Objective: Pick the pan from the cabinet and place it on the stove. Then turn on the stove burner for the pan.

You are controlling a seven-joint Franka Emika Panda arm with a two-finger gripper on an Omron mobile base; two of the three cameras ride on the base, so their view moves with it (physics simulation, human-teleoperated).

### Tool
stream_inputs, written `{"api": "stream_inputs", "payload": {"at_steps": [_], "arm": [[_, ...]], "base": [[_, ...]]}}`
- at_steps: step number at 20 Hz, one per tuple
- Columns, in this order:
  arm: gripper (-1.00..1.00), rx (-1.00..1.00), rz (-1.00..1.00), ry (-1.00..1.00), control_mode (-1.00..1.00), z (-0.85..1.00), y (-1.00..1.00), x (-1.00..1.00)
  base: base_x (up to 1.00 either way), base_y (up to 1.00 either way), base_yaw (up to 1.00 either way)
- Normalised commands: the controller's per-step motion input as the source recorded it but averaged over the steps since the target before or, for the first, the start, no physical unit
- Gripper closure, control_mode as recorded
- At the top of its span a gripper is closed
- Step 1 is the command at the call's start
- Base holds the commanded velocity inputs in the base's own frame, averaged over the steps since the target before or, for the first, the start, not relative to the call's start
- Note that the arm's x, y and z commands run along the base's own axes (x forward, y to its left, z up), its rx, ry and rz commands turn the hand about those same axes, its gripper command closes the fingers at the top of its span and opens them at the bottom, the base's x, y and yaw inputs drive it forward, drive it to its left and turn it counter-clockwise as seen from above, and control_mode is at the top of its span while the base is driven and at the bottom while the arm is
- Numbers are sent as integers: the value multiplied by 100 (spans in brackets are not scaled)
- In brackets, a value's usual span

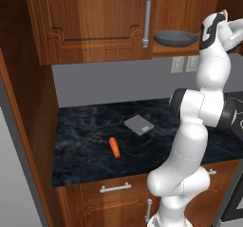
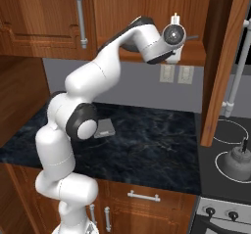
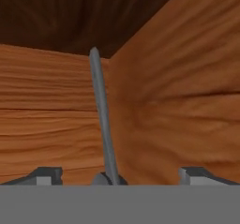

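Left base view – pan [image 1: 174, 37]: dark grey, lying on the bottom shelf of the open cabinet [image 1: 90, 22] at about 1 o'clock in the picture, its handle reaching toward 3 o'clock, where the arm's white wrist stands just beside it
Left base view – counter [image 1: 85, 145]: dark marbled top with a carrot [image 1: 114, 147] near the middle and a flat grey square thing [image 1: 139, 125] at its 1 o'clock, the two apart
Right base view – stove [image 2: 215, 165]: black glass at 4 o'clock, a grey kettle [image 2: 238, 162] standing on one white ring
Right base view – arm: wrist raised to the cabinet shelf at 12 o'clock
Hand view – gripper [image 3: 120, 176]: jaws spread wide, holding nothing
Hand view – pan handle [image 3: 104, 120]: thin grey bar rising toward 12 o'clock between the two fingertips [image 3: 47, 175], touching neither, wooden cabinet walls behind
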Motion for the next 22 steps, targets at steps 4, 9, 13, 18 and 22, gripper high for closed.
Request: {"api": "stream_inputs", "payload": {"at_steps": [4, 9, 13, 18, 22], "arm": [[-100, -2, 0, -9, -100, 0, -16, 8], [-100, -5, 0, 0, -100, -9, -2, 25], [-100, -7, 0, 0, -100, -2, -1, 30], [-100, -7, 0, -3, -100, 1, -8, 22], [-100, -6, 0, -8, -100, 4, -9, 17]], "base": [[0, 0, 0], [0, 0, 0], [0, 0, 0], [0, 0, 0], [0, 0, 0]]}}
